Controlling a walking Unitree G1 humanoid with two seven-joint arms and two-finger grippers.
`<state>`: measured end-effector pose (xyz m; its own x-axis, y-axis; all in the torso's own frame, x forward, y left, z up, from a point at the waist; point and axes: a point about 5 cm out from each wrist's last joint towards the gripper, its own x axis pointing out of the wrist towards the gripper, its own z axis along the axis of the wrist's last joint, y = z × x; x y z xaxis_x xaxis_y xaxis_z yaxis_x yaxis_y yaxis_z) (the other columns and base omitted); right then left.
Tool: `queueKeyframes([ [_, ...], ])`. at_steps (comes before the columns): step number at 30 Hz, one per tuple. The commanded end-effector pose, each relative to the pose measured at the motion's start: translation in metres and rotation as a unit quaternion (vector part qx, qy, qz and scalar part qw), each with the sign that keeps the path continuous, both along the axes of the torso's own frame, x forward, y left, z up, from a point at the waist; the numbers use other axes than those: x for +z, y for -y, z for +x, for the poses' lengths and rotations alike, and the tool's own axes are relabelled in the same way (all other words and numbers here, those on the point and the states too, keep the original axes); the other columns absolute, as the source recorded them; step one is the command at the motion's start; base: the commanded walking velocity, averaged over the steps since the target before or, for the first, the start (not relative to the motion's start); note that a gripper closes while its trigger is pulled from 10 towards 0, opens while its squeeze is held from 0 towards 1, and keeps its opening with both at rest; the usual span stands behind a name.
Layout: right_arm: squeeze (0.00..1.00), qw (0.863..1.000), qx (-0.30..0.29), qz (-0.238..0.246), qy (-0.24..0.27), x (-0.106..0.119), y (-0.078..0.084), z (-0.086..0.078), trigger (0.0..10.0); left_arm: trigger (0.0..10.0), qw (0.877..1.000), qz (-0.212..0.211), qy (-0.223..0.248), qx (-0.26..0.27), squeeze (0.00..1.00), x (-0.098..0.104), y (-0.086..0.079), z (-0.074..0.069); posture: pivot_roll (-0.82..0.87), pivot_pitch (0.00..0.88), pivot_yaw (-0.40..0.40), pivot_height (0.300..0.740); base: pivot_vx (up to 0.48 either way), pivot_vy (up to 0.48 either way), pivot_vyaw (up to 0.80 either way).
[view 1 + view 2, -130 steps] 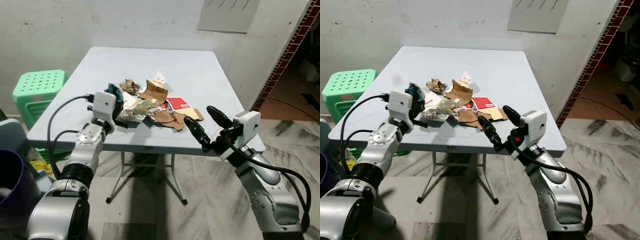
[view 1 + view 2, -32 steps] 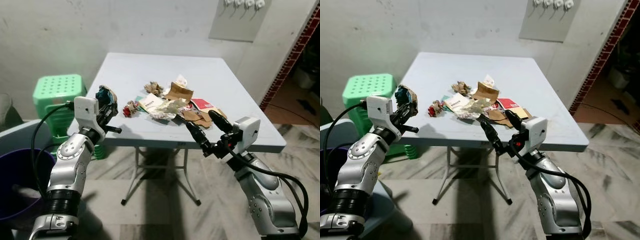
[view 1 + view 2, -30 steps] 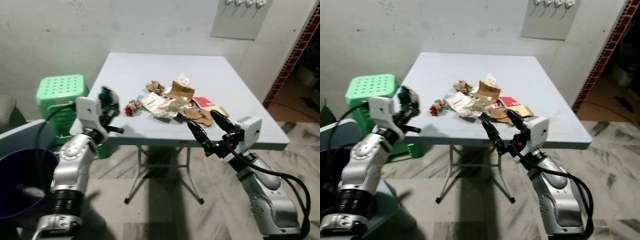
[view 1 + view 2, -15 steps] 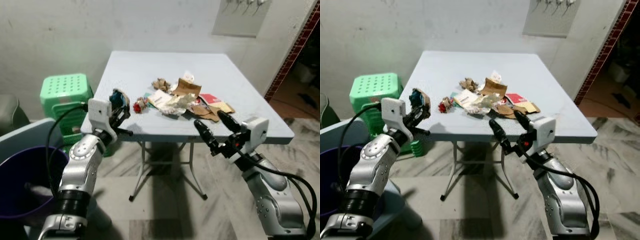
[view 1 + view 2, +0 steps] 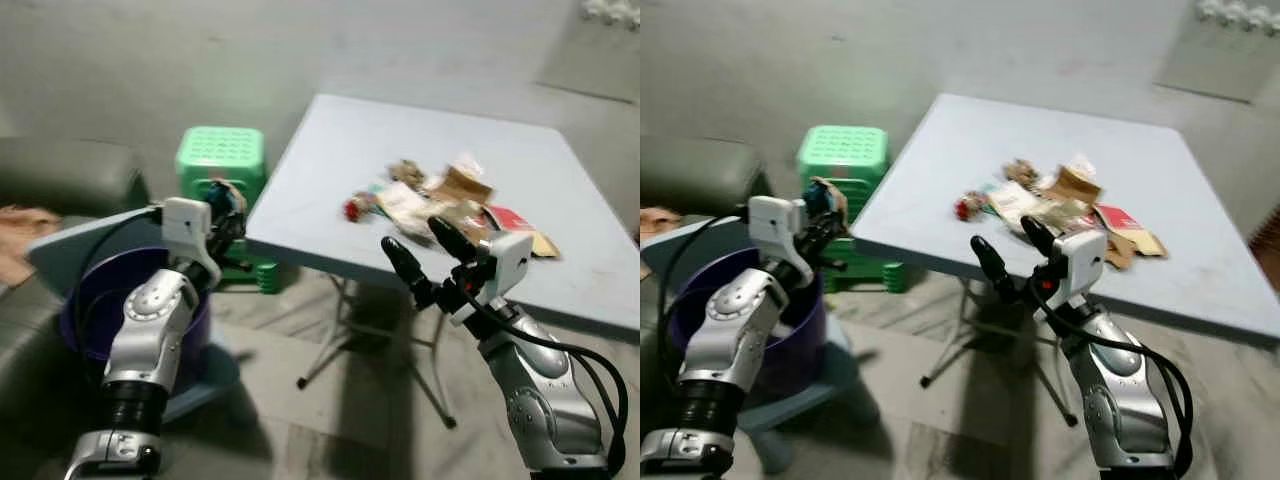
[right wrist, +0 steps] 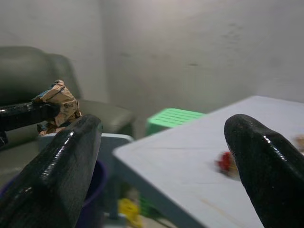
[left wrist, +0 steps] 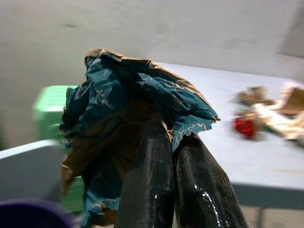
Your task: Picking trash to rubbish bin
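Grey wall behind; tabletop [image 5: 330,150] w/ trash pile [image 5: 450,200] far right. My left claw [image 5: 226,208] pinches teal-brown crumpled wrapper [image 7: 133,109] above purple bin [image 5: 95,300]. Right claw [image 5: 430,255] spread wide, near tabletop edge.

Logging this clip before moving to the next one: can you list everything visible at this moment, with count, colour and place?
Table: one, pale grey-blue, ahead on the right.
Trash pile: one loose heap, brown, white and red scraps, on the table.
Stool: one, green, beside the table's left edge.
Rubbish bin: one, purple, on a pale blue seat at left.
Sofa: one, dark grey, far left.
Crumpled wrapper: one, teal and brown, pinched in the left gripper.
Left gripper: shut, raised above the bin's far rim.
Right gripper: open, empty, before the table edge.
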<state>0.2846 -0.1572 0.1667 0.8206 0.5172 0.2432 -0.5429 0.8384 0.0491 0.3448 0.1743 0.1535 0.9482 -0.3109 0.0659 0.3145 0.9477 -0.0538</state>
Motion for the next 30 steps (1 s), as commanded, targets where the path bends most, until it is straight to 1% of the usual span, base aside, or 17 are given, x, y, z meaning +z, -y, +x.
queueKeyframes([
  [1,0.00,1.000,-0.006,-0.005,0.002,0.0021,0.0051,-0.0007,10.0,10.0,1.000,-0.001,0.001,-0.013,0.00,0.0010,0.0083,0.0005,-0.03,0.000,-0.040,0.740,0.000,0.000,0.79],
  [4,0.00,1.000,-0.006,-0.004,0.001,0.0024,0.0057,-0.0007,10.0,10.0,1.000,-0.003,-0.007,-0.006,0.00,-0.0006,0.0073,0.0000,-0.02,0.000,-0.042,0.740,0.000,0.000,0.79],
  [9,0.00,1.000,-0.006,-0.004,0.000,0.0029,0.0062,-0.0006,10.0,10.0,1.000,-0.007,-0.007,-0.003,0.00,-0.0010,0.0071,-0.0008,-0.03,0.000,-0.044,0.740,0.000,0.000,0.79],
  [17,0.00,1.000,-0.006,-0.008,0.001,0.0044,0.0085,0.0002,10.0,10.0,1.000,0.001,-0.014,0.004,0.00,-0.0035,0.0087,-0.0017,-0.02,0.000,-0.049,0.740,0.000,0.000,0.79],
  [19,0.00,1.000,-0.015,-0.012,0.004,0.0051,0.0093,0.0013,10.0,10.0,1.000,0.001,-0.016,0.003,0.00,-0.0039,0.0089,-0.0018,-0.02,0.000,-0.049,0.740,0.000,0.000,0.79],
  [21,0.00,1.000,-0.019,0.004,-0.004,0.0054,0.0109,0.0032,10.0,10.0,1.000,-0.006,-0.026,0.005,0.00,-0.0058,0.0086,-0.0020,-0.02,0.000,-0.049,0.740,0.000,0.000,0.00],
  [27,0.00,1.000,-0.017,0.003,-0.004,0.0052,0.0120,0.0030,10.0,10.0,1.000,-0.009,-0.025,0.005,0.00,-0.0060,0.0092,-0.0020,-0.02,0.000,-0.052,0.740,0.000,0.000,0.00],
  [30,0.00,1.000,-0.014,0.004,-0.004,0.0056,0.0118,0.0029,10.0,10.0,1.000,-0.016,-0.021,0.004,0.00,-0.0043,0.0088,-0.0020,-0.02,0.000,-0.052,0.740,0.247,0.000,0.00],
])
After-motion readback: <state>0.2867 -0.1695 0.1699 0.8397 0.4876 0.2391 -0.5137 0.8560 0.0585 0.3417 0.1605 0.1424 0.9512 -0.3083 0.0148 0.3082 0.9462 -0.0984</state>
